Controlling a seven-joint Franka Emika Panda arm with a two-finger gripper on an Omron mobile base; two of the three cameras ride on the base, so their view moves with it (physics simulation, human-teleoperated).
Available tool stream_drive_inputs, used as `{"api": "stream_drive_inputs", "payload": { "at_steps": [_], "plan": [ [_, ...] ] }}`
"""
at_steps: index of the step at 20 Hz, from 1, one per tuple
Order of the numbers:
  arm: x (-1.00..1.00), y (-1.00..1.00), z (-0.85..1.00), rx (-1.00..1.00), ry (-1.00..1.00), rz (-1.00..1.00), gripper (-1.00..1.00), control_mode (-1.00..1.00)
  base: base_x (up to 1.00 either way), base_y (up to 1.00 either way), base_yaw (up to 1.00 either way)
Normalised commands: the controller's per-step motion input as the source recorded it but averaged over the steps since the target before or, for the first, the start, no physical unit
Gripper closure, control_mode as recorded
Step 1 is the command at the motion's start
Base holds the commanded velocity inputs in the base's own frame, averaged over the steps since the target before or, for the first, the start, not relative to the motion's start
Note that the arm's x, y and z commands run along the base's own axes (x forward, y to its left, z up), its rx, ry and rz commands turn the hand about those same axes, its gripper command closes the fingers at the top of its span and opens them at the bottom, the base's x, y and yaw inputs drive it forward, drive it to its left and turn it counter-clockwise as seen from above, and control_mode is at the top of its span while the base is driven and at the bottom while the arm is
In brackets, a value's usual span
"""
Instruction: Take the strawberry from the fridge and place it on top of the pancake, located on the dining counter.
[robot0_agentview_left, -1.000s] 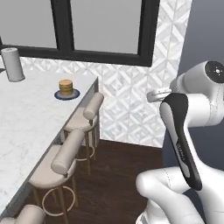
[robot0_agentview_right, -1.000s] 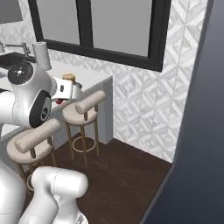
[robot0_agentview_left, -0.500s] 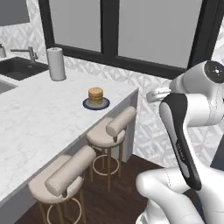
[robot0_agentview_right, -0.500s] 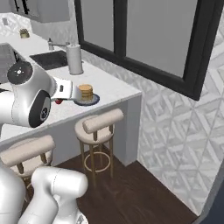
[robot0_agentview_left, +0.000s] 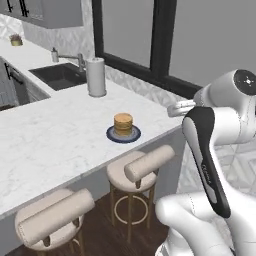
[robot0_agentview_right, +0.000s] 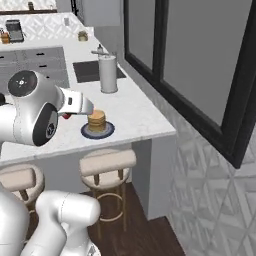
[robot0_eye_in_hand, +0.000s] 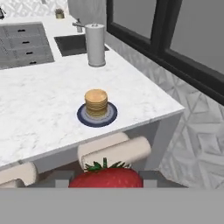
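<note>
Carry step: my pincer (robot0_eye_in_hand: 106, 183) is clamped on the bright red strawberry (robot0_eye_in_hand: 106, 177), short of the golden-tan pancake stack (robot0_eye_in_hand: 96, 102) on the white marble bench (robot0_eye_in_hand: 39, 109). Next, I reckon: reach fwd, centre over stack, lower.

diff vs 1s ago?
The base has driven and turned, so the whole view shifted: the pancake on the dining counter now sits closer and more central, with the sink in sight. Unchanged: the tool stays shut on the strawberry, nothing released.

Flat, even rendered light; faint soft shadows, no glare, slight pixel blur.
</note>
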Motion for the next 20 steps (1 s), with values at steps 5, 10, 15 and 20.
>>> {"api": "stream_drive_inputs", "payload": {
  "at_steps": [5, 10, 15, 20],
  "plan": [
    [0.0, 0.0, 0.0, 0.0, 0.0, 0.0, 1.0, 1.0, 0.88, -0.52, 0.55],
    [0.0, 0.0, 0.0, 0.0, 0.0, 0.0, 1.0, 1.0, 0.47, -0.25, 0.57],
    [0.0, 0.0, 0.0, 0.0, 0.0, 0.0, 1.0, 1.0, 0.55, -0.29, 0.51],
    [0.0, 0.0, 0.0, 0.0, 0.0, 0.0, 1.0, 1.0, 0.62, -0.4, 0.21]
  ]
}}
